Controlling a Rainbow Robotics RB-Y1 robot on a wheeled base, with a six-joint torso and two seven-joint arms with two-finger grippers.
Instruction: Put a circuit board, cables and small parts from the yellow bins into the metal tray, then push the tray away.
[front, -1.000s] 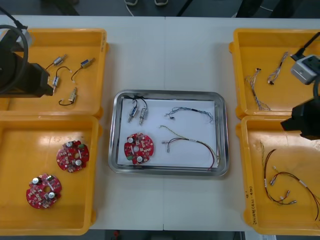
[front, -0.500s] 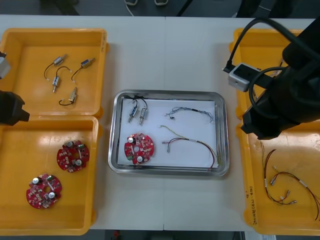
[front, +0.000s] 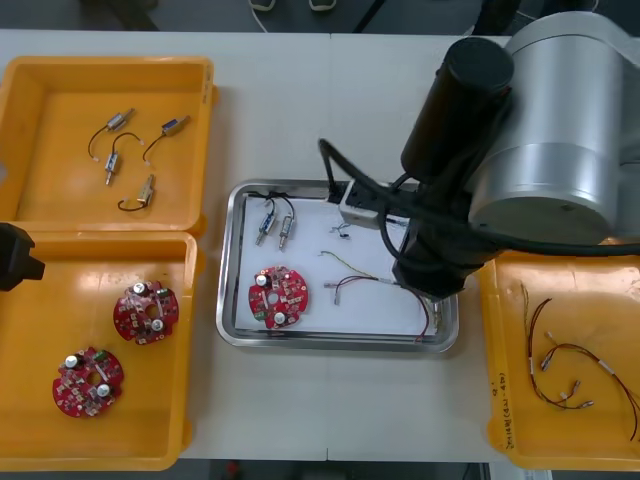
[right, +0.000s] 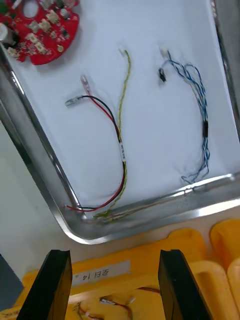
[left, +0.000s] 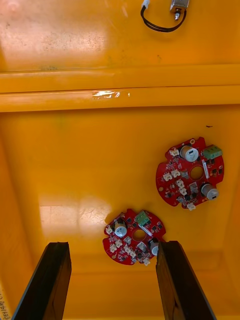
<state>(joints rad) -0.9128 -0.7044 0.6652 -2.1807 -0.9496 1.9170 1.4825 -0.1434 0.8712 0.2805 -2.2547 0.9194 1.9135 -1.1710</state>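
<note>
The metal tray (front: 320, 341) stood in the middle of the desk and was white inside. In it I counted:
- one round red circuit board (front: 279, 297) at the near left corner of the tray;
- two small metal parts (front: 273, 228) with black wires at its far left corner;
- one blue and white twisted cable (right: 200, 100) toward its right edge;
- one red and yellow cable (right: 121, 145) running to its near right corner.

The right arm (front: 520, 150) reached over the right side of the tray. The right gripper (right: 114, 255) was wide open, with nothing between its fingers. It hung above the right rim of the tray and the rim of the yellow bin (front: 600, 300) just beside it, at the near right corner of the desk. That bin held some thin red and black cables (front: 570, 375), tangled together, so I could not tell their number.

The left gripper (left: 112, 246) hung at the left edge of the desk, over the near left bin (front: 60, 300). Its fingers were also wide apart and they held nothing. Two spare circuit boards (front: 146, 312) lay in this bin, a little apart from each other. The far left bin (front: 60, 190) held four loose metal parts (front: 109, 165), each with a short black wire.
</note>
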